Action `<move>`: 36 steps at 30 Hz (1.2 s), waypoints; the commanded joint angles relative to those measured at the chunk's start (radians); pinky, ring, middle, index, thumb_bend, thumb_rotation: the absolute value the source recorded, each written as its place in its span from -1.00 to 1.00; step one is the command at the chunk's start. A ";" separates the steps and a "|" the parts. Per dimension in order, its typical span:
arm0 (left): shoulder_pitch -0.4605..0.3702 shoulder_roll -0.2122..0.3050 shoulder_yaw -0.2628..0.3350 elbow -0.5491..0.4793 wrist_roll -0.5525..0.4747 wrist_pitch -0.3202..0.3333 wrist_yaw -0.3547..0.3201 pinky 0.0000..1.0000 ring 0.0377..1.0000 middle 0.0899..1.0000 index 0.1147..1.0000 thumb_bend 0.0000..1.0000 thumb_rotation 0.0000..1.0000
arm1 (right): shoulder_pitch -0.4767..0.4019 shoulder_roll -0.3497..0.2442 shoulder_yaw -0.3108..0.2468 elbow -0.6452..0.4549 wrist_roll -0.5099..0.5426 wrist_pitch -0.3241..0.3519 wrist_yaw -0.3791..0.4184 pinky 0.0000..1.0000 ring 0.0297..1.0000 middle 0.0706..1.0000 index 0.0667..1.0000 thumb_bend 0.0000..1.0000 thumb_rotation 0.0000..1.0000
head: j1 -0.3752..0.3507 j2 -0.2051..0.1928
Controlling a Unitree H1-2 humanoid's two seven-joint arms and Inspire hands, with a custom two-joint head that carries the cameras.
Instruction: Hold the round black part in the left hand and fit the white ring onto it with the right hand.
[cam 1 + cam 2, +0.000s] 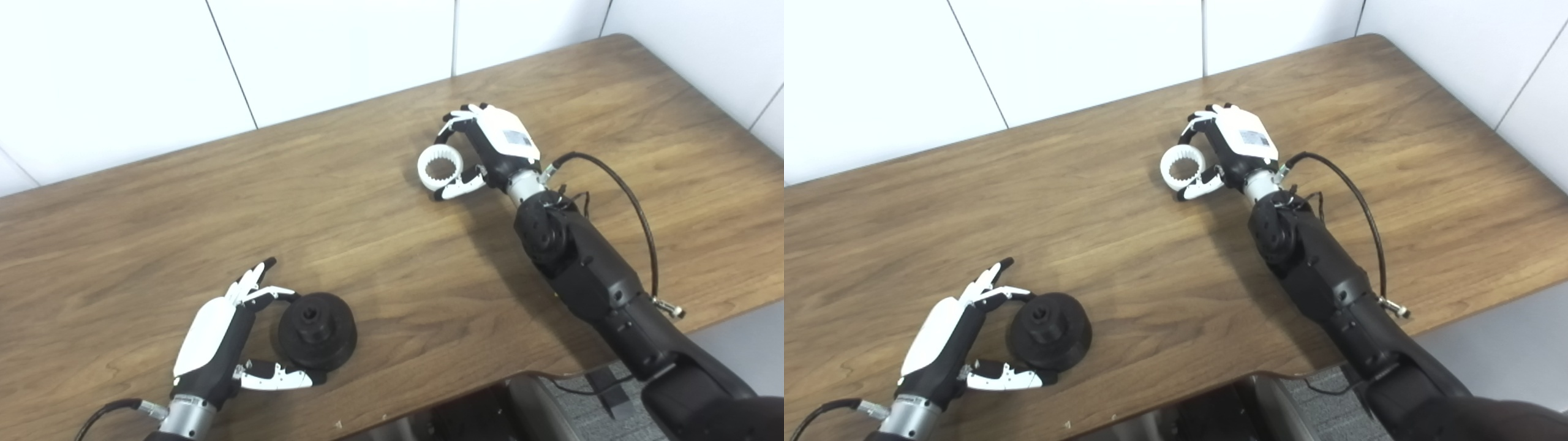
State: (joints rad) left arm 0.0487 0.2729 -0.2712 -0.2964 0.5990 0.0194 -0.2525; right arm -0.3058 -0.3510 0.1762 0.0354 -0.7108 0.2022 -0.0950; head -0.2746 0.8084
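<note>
We're mid-grasp: left hand fingers half-closed around round black plastic part lower left, right hand fingers cupping white toothed ring upper centre; next, firm grips, lift.

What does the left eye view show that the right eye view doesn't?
Only the left eye view: the left hand sits well in from the picture's left edge, with more bare table left of it.
Only the right eye view: more wall and floor to the right, past the table corner.
Both: the left hand's fingers bracketing the black part on the table, the right hand bracketing the white ring, toothed inside, and a black cable beside the right forearm.
</note>
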 commanded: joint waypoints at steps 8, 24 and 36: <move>-0.029 -0.001 0.011 -0.023 0.017 -0.009 0.019 1.00 1.00 1.00 0.13 0.91 -0.45 | 0.013 0.044 -0.040 -0.159 0.015 -0.023 -0.021 1.00 0.89 0.67 -0.11 0.04 -0.72 | 0.013 0.004; -0.037 -0.023 0.010 -0.018 0.039 -0.005 0.023 1.00 1.00 1.00 0.13 0.92 -0.48 | 0.126 0.096 -0.046 -0.361 0.039 -0.031 0.032 1.00 0.89 0.67 -0.11 0.04 -0.72 | 0.071 0.024; -0.043 -0.059 -0.004 -0.018 0.075 0.003 0.025 1.00 1.00 1.00 0.12 0.92 -0.47 | 0.244 0.142 0.000 -0.494 0.063 -0.080 0.079 1.00 0.89 0.67 -0.11 0.04 -0.72 | 0.197 0.041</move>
State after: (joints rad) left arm 0.0397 0.2213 -0.2762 -0.2955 0.6682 0.0281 -0.2519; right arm -0.0490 -0.2138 0.1748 -0.4119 -0.6545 0.1657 -0.0170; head -0.0769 0.8483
